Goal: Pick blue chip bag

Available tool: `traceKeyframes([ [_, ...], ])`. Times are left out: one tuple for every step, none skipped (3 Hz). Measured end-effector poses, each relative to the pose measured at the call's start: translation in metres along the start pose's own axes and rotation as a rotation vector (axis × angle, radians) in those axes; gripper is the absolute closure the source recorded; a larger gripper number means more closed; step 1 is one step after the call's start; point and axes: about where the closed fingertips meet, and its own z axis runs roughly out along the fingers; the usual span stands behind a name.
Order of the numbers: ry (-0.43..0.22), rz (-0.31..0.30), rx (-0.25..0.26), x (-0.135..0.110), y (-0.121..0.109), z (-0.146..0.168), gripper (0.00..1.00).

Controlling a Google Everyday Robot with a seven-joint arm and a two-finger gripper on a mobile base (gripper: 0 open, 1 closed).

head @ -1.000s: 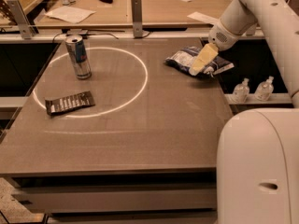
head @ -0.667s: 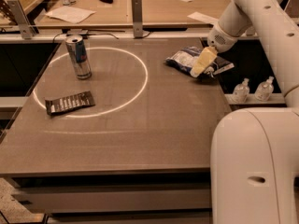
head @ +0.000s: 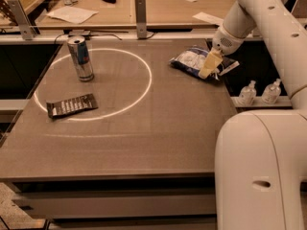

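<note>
The blue chip bag [head: 190,59], puffy with white patches, lies near the table's right edge at the back. My gripper [head: 209,67] hangs from the white arm [head: 249,13] and points down onto the right part of the bag, touching or just above it. The bag rests on the table. The gripper covers part of the bag's right side.
A tall silver-and-blue can [head: 81,58] stands at the back left inside a white circle [head: 144,87]. A flat dark brown wrapper [head: 72,105] lies at the front left on the circle's line. My white base [head: 261,171] fills the lower right. Two small bottles [head: 259,92] stand beyond the table's right edge.
The gripper has dropped slightly at the bag and stays over its right part. The arm's near body has shifted a little left. The bag, can and wrapper have not moved.
</note>
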Motion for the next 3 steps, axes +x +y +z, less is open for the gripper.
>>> traceKeyframes([
  [-0.002, -0.042, 0.01, -0.005, 0.001, -0.008, 0.86],
  [-0.058, -0.138, -0.021, -0.03, 0.021, -0.029, 1.0],
  [-0.1, -0.208, -0.053, -0.057, 0.045, -0.055, 1.0],
])
